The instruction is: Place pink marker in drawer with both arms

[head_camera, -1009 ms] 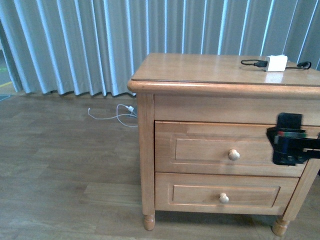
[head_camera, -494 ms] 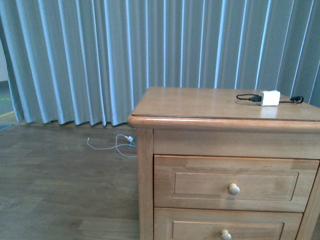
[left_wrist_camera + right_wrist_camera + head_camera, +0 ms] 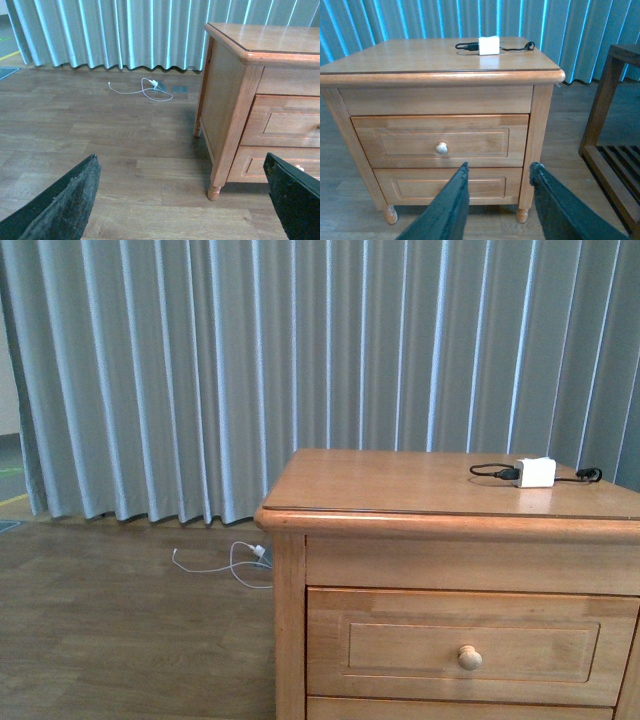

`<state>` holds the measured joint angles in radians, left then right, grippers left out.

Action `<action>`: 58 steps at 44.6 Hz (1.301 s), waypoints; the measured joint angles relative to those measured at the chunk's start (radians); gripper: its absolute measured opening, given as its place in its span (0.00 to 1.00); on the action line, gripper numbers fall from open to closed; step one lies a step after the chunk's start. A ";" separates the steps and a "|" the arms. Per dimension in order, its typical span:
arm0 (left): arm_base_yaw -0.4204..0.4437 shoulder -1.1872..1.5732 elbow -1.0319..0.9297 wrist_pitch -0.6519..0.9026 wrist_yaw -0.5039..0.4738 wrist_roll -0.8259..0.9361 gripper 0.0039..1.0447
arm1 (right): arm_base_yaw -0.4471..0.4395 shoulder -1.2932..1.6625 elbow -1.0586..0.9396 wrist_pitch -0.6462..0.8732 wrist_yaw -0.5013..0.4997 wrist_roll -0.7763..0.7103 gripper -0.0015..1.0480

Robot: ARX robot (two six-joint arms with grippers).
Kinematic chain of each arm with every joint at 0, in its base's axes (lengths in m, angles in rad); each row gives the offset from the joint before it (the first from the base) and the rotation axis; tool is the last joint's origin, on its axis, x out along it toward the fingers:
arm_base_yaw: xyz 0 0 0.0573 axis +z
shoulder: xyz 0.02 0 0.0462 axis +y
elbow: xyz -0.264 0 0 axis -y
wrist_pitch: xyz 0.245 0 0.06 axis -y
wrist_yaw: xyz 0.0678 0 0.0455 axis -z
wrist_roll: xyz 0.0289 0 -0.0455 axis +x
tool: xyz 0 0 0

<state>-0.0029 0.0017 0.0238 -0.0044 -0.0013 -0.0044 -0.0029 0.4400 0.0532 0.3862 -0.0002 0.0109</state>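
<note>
Compared with one second ago, looks higher in the front view: more of the grey curtain (image 3: pixel 250 370), less of the nightstand (image 3: pixel 290 640). Shows now only the drawer (image 3: pixel 400 650) with its round pale knob (image 3: pixel 470 657); cuts off the lower drawer (image 3: pixel 450 186) below the edge, though its upper part and knob were in view before. Shows no more the black tool that hung at the right edge beside the drawer earlier.

On the surface (image 3: pixel 400 485), near the far right corner, as before: a small white charger (image 3: pixel 536 472) with a black cable (image 3: pixel 490 472) touching it. Too small to read any writing on it. On the wooden floor (image 3: pixel 100 640), near the curtain: a thin white cable (image 3: pixel 225 562), loosely coiled.

Left tool (image 3: pixel 180 200): spread wide, holding nothing, with one finger (image 3: pixel 65 205) at each lower corner of its wrist view, over the floor beside the nightstand.

Right tool (image 3: pixel 497 205): parted by a narrower gap, holding nothing, facing the nightstand front below the knob. Beside the nightstand in this view: a darker wooden frame (image 3: pixel 615 100) with slats low down.

Drawer fully closed, flush with the front. Pink marker: cannot tell where, seen in none of the views.
</note>
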 joint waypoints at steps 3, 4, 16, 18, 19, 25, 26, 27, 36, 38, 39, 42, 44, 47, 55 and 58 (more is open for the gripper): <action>0.000 0.000 0.000 0.000 0.000 0.000 0.94 | 0.000 -0.023 -0.010 -0.019 0.001 -0.001 0.24; 0.000 0.000 0.000 0.000 0.000 0.000 0.94 | 0.000 -0.031 -0.011 -0.025 0.001 -0.002 0.21; 0.000 0.000 0.000 0.000 0.000 0.000 0.94 | 0.001 -0.127 -0.048 -0.071 0.000 -0.007 0.01; 0.000 0.000 0.000 0.000 0.000 0.000 0.94 | 0.001 -0.142 -0.048 -0.085 0.000 -0.007 0.01; 0.000 0.000 0.000 0.000 0.000 0.000 0.94 | 0.001 -0.154 -0.048 -0.096 0.000 -0.007 0.01; 0.000 0.000 0.000 0.000 0.001 0.000 0.94 | 0.001 -0.198 -0.048 -0.141 0.000 -0.007 0.01; 0.000 0.000 0.000 0.000 0.000 0.000 0.94 | 0.001 -0.207 -0.048 -0.150 0.000 -0.007 0.01; 0.000 0.000 0.000 0.000 0.000 0.000 0.94 | 0.001 -0.215 -0.048 -0.158 0.000 -0.007 0.01; 0.000 0.000 0.000 0.000 0.001 0.000 0.94 | 0.001 -0.299 -0.047 -0.245 0.000 -0.007 0.01; 0.000 0.000 0.000 0.000 0.001 0.000 0.94 | 0.001 -0.365 -0.047 -0.343 0.000 -0.008 0.01; 0.000 0.000 0.000 0.000 0.000 0.000 0.94 | 0.001 -0.388 -0.047 -0.367 0.000 -0.008 0.01; 0.000 0.000 0.000 0.000 0.000 0.000 0.94 | 0.001 -0.430 -0.047 -0.380 0.000 -0.008 0.01; 0.000 0.000 0.000 0.000 0.000 0.000 0.94 | 0.001 -0.435 -0.047 -0.381 0.000 -0.008 0.01; 0.000 0.000 0.000 0.000 0.000 0.000 0.94 | 0.001 -0.435 -0.047 -0.385 0.000 -0.008 0.01; 0.000 0.000 0.000 0.000 0.000 0.000 0.94 | 0.001 -0.436 -0.047 -0.386 0.000 -0.008 0.01; 0.000 0.000 0.000 0.000 0.000 0.000 0.94 | 0.001 -0.436 -0.047 -0.386 0.000 -0.008 0.01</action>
<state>-0.0029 0.0013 0.0238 -0.0048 -0.0010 -0.0044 -0.0021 0.0040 0.0059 0.0006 -0.0006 0.0032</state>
